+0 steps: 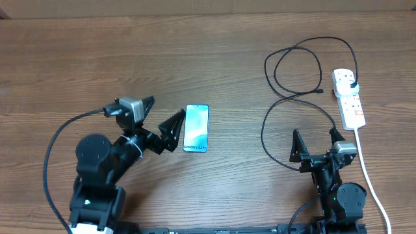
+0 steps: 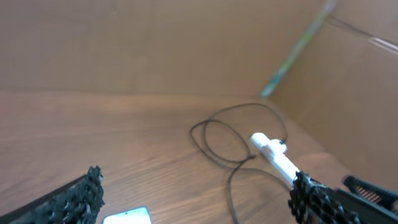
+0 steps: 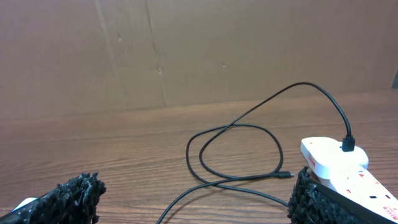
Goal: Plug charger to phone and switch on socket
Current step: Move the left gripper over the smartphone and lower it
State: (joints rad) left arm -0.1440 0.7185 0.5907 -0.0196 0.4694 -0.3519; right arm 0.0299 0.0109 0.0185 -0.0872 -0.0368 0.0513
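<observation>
The phone [image 1: 196,128] lies flat on the wooden table, screen up, light blue; a corner of it shows in the left wrist view [image 2: 127,216]. My left gripper [image 1: 160,121] is open and empty, just left of the phone. The charger cable [image 1: 292,97] lies in loops right of centre; its plug [image 1: 351,85] sits in the socket [image 1: 348,97], a white power strip at the far right. The free connector [image 1: 320,91] lies on the table and shows in the right wrist view [image 3: 285,175]. My right gripper [image 1: 317,144] is open and empty, below the cable loops.
The strip's thick white cord [image 1: 370,175] runs down past the right arm toward the table's front edge. A brown cardboard wall [image 3: 199,50] stands behind the table. The left arm's black cable [image 1: 55,149] curves at the left.
</observation>
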